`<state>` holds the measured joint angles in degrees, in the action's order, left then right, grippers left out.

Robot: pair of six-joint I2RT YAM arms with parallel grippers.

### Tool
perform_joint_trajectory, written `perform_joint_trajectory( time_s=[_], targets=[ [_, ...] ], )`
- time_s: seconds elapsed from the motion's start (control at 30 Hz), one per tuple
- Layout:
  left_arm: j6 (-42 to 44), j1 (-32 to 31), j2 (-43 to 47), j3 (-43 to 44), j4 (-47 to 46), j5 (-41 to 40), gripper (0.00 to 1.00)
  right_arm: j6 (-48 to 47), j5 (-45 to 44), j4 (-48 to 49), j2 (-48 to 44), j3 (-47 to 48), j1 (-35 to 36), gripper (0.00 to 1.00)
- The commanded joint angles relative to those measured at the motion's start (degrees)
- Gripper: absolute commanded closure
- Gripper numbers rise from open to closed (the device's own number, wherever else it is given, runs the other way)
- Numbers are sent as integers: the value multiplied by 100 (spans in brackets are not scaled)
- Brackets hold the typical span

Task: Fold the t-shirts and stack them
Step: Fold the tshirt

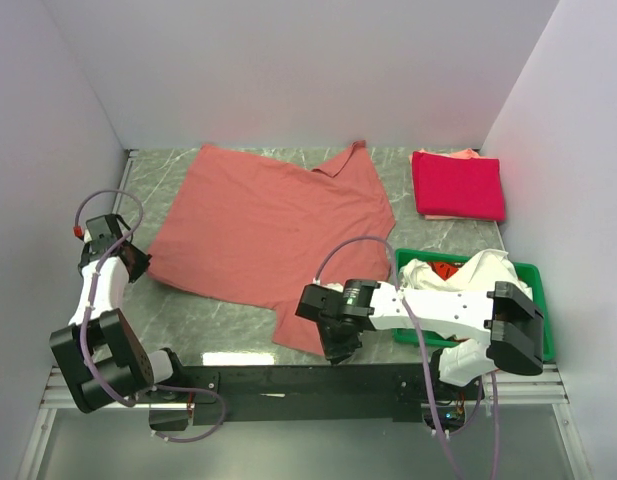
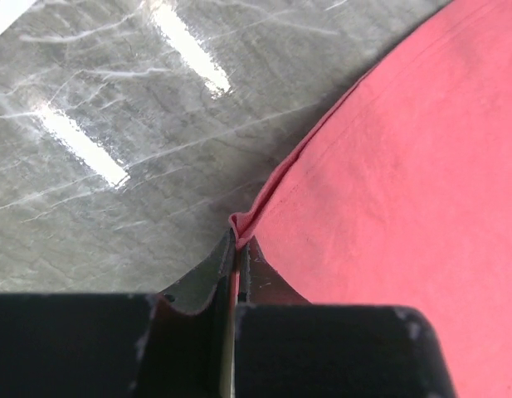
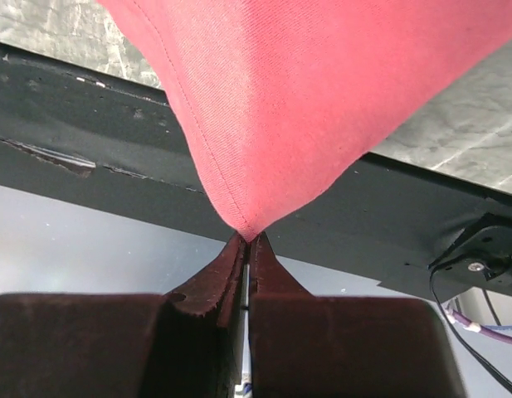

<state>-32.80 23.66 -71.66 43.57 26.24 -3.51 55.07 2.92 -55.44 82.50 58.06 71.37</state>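
Closest in, right gripper (image 3: pixel 246 239), jaws pressed together on the near corner of the big salmon-red shirt (image 1: pixel 268 220), corner lifted clear of the table (image 1: pixel 188 335) and hanging over the black rail (image 1: pixel 288 378) at the front edge. Over on the left, left gripper (image 2: pixel 237 240) likewise closed, pinching the hem at the shirt's left corner, low against the marbled surface. Between and beyond them, the shirt itself spread mostly flat across the middle of the table, not yet folded, one sleeve at the far side turned over on itself. To the right, green tray (image 1: pixel 536 275) with a crumpled white shirt (image 1: pixel 483 268) and a bit of red-orange cloth (image 1: pixel 448 270) beside it, both waiting. Farthest off, in the far right corner, crimson shirt (image 1: pixel 458 185) folded into a neat rectangle, resting on a paler peach layer (image 1: pixel 438 215) showing at its edges. By the look of it, early to middle of the job: one or two pieces folded and stacked, one in hand with its first fold about to begin, tray load untouched. Hard to make out: peach layer perhaps another folded shirt, impossible to say; number of pieces in the tray unclear, right arm (image 1: pixel 438 310) covering much of it; left fingertips tiny in the overhead view.
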Motion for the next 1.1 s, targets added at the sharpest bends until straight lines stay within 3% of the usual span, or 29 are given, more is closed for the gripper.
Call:
perform_joint_trajectory(
  time_s=[0.0,0.43,0.73,1.07],
  targets=[
    [-7,25,249,28,30,-45,99,75,-283,-309,-164,284,-141,100],
    [-157,-414,-857,827,-128,553,99,-1630,-476,-353,406,1215,-2188,100],
    [-350,-924,-2403,2374,144,483,99,-2615,-442,-529,1408,2437,-3576,100],
    [-535,-1074,-3741,4210,417,561,99,-3169,-371,-687,2621,4044,-4666,100]
  ],
)
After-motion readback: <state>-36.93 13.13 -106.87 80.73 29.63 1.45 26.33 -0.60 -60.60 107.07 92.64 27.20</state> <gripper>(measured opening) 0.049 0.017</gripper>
